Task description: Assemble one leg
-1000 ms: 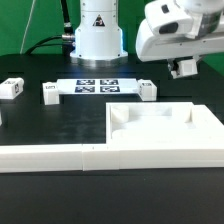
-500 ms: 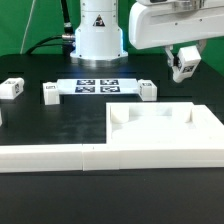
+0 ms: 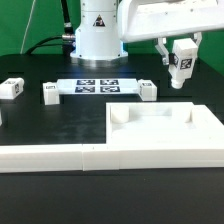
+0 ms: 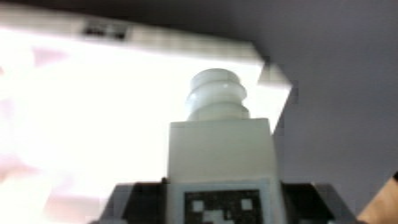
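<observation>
The hand [image 3: 180, 52] is clamped on the leg [image 3: 182, 66], high above the table [image 3: 60, 125]; a tilted grip could misalign its ridged tip over the white tray piece [image 3: 150, 137]; it might jam.

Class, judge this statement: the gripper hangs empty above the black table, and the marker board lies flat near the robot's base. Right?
Wrong in one respect: the gripper is not empty but shut on the leg, as the wrist view shows clearly. The rest holds: it hangs above the black table, and the marker board lies flat near the robot's base.
</observation>
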Robot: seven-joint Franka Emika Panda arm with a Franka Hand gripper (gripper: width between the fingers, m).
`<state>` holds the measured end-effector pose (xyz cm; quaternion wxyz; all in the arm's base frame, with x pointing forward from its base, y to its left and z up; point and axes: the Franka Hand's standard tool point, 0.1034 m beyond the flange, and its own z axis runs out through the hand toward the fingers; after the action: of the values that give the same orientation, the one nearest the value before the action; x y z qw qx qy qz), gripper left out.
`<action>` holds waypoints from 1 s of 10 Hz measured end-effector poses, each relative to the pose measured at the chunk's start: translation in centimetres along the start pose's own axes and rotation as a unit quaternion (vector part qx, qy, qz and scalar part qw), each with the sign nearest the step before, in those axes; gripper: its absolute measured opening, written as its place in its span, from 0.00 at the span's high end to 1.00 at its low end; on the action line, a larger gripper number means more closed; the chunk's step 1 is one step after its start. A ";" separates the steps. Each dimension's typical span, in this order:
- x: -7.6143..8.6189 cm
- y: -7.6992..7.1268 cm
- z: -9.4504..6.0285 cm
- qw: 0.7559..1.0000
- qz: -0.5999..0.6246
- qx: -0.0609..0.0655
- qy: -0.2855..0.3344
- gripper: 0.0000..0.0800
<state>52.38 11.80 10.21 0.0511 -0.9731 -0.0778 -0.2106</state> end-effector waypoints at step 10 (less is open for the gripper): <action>8.2 1.6 4.3 0.999 -0.006 0.005 0.032 0.64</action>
<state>61.74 11.84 9.67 0.0574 -0.9651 -0.0829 -0.2417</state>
